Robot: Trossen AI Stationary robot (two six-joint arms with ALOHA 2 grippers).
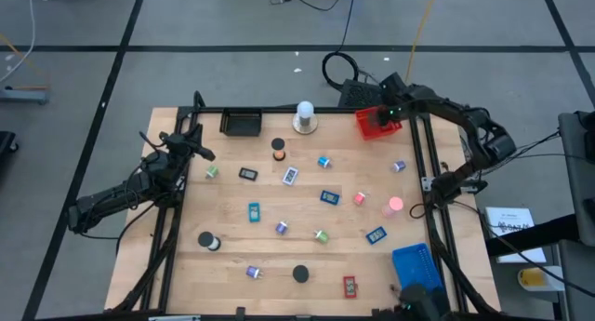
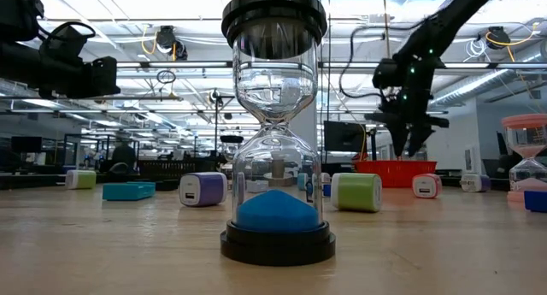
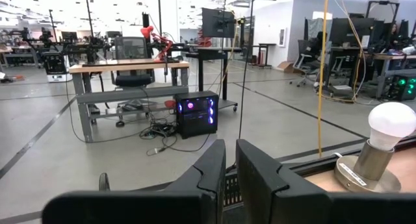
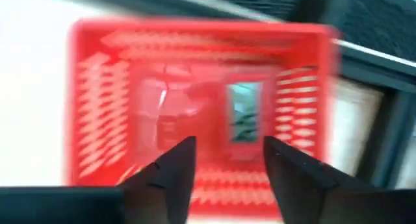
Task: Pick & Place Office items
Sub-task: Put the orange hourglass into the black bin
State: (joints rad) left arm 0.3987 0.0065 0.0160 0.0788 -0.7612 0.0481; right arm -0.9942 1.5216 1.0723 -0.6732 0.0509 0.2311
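Office items lie scattered over the wooden table (image 1: 232, 256): blue rectangles (image 1: 254, 211), a black rectangle (image 1: 247, 174), a red rectangle (image 1: 350, 286), black cylinders (image 1: 300, 274), a brown one (image 1: 278, 146), a pink one (image 1: 395, 206), and small USB chargers. My right gripper (image 1: 386, 116) hangs open over the red tray (image 1: 372, 127) at the far right corner. In the right wrist view the open fingers (image 4: 227, 146) point down into the tray (image 4: 104, 87), where a teal rectangle (image 4: 244, 113) lies on the floor. My left gripper (image 1: 206, 153) waits shut above the table's left edge.
A black tray (image 1: 242, 123) sits at the far edge, a blue tray (image 1: 414, 263) at the near right corner. A white bulb on a round base (image 1: 304, 116) stands at the far middle. In the low view a blue-sand hourglass (image 2: 275, 124) stands close in front.
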